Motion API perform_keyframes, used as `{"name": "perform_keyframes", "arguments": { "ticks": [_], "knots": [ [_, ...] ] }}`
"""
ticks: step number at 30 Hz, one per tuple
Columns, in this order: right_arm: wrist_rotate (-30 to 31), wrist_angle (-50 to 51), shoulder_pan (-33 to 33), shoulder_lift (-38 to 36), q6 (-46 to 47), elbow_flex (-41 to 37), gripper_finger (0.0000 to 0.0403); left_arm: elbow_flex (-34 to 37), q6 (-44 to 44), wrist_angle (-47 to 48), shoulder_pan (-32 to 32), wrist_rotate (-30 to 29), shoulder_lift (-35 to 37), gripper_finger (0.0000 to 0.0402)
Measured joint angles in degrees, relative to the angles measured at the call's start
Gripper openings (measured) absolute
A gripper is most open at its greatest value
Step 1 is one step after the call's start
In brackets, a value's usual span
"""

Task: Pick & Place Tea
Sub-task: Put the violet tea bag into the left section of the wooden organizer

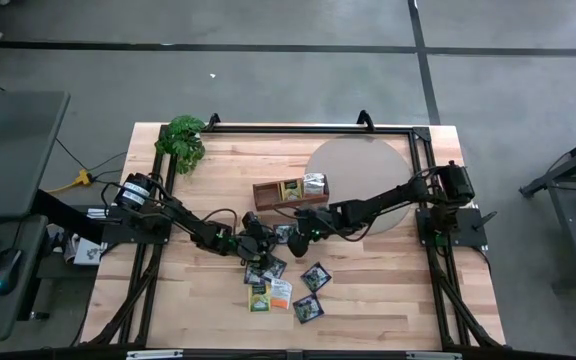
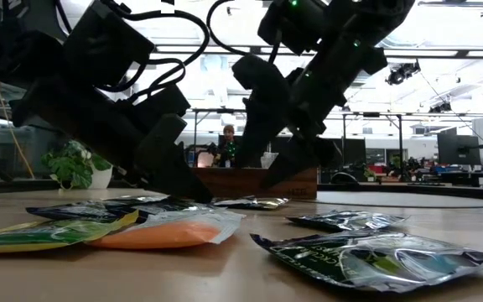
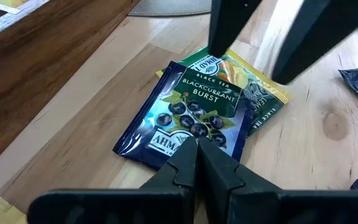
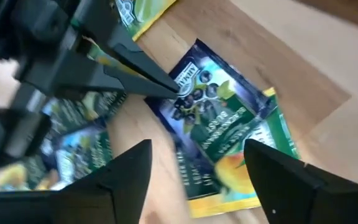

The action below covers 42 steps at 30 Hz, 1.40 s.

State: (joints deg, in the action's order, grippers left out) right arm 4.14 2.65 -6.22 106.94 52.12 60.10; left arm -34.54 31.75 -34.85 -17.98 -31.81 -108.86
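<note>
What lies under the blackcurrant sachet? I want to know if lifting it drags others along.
Under the blackcurrant sachet a yellow-green sachet sticks out at one side, overlapped. Whether more lie beneath cannot be seen. The left gripper, jaws shut, touches its edge; the right gripper hovers open above.

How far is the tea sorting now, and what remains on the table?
Done: a few sachets already lie in the wooden tray. In hand: the left end effector, shut, pins the edge of the blackcurrant sachet; the right end effector stands open above it, holding nothing. Left: the loose sachets spread on the table in front of the tray.
</note>
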Motion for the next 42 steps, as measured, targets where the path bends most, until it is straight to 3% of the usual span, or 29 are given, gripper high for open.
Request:
{"name": "perform_keyframes", "arguments": {
  "ticks": [15, 36, 42],
  "knots": [
    [-2.48, 1.39, 0.36, 0.00, 15.39, 0.00, 0.0268, 0.19, -1.64, -1.82, -0.02, 0.04, -0.04, 0.0012],
    [-8.13, -9.20, 2.89, 5.75, 13.43, 0.11, 0.0266, 0.15, -1.70, -2.05, -0.02, 1.22, -0.04, 0.0012],
    [-8.09, -9.26, 2.84, 5.86, 11.91, 0.05, 0.0221, 0.09, -1.68, -2.03, -0.02, 1.29, -0.04, 0.0012]
  ]
}}
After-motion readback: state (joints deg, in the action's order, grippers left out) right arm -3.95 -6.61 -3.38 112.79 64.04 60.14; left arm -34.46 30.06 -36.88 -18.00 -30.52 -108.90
